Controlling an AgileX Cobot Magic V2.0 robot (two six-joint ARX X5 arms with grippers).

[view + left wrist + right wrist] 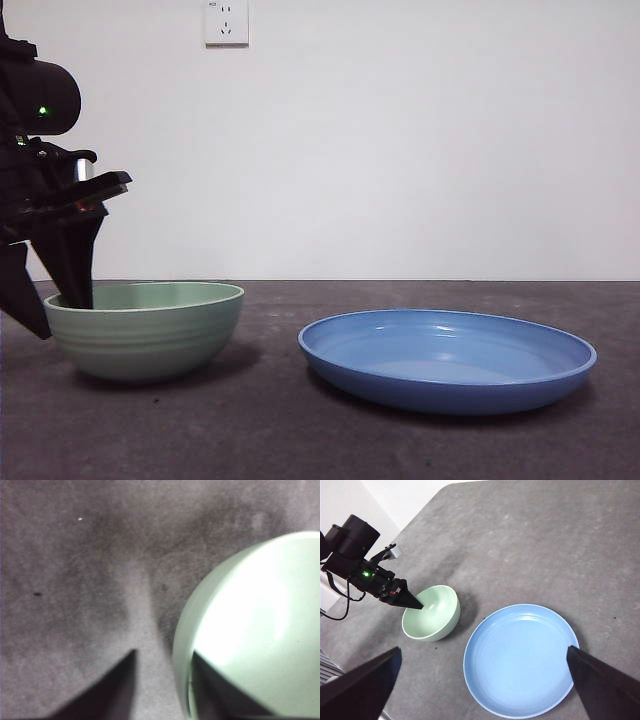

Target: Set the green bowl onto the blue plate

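Note:
The green bowl stands upright on the dark table at the left of the front view. The blue plate lies to its right, apart from it. My left gripper is open and straddles the bowl's left rim, with one jaw inside the bowl and one outside. In the left wrist view the bowl has its rim between the jaws of my left gripper; the outer jaw stands apart from the wall. My right gripper is open and empty, high above the plate and the bowl.
A white wall with a socket stands behind the table. In the right wrist view the left arm reaches in from the table's edge, with cables trailing beside it.

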